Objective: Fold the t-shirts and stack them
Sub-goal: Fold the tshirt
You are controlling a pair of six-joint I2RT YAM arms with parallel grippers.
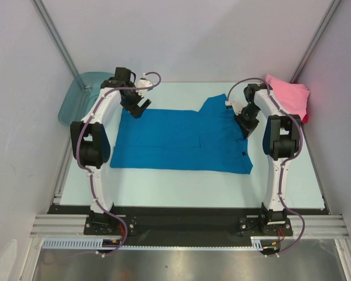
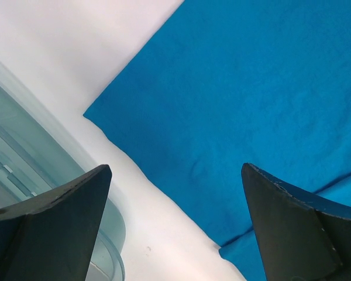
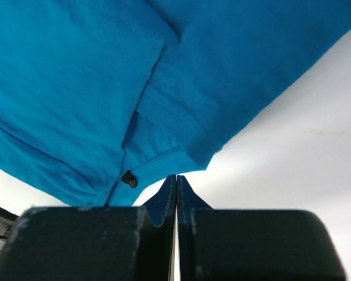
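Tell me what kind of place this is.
Probably a lab robot cell: white panels on aluminium posts enclose the table, the left arm and right arm are bolted to a rail at its near edge, a blue t-shirt spread between them.

Matt blue cloth t-shirt (image 1: pixel 181 140), translucent glossy plastic tub (image 1: pixel 76 96)

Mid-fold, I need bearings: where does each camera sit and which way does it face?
Top external: above and behind the robot, looking down; left arm, right arm, blue t-shirt, pink t-shirt.
Left wrist: on the left arm, looking down past the open left gripper at shirt corner and teal tub.
Right wrist: behind the shut right gripper, facing shirt edge.
Shared: all show the blue t-shirt.
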